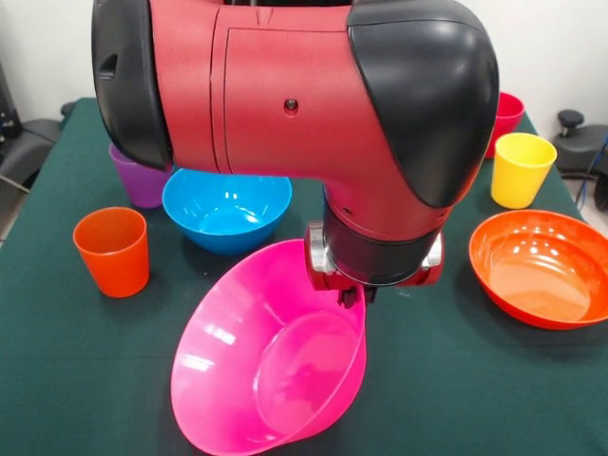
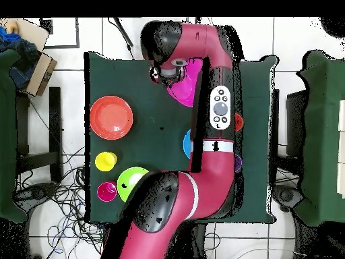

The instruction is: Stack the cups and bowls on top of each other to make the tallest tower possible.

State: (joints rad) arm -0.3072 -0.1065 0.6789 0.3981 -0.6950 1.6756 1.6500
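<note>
Orange glossy plastic cup (image 1: 112,251) stands upright at the left on the green-clothed table (image 1: 456,380), and behind it a purple plastic cup (image 1: 139,182) peeks out beside the blue round plastic bowl (image 1: 226,209). Centre stage, the large pink glossy bowl (image 1: 266,351) is tipped steeply on its side, mouth facing the camera, its upper rim pinched in the gripper (image 1: 351,296), which is clamped on it below the red and black arm (image 1: 294,95). Further right sits the wide orange plastic bowl (image 1: 541,268), upright, with the yellow plastic cup (image 1: 521,169) behind it and a red cup (image 1: 506,116) at the far edge.
</note>
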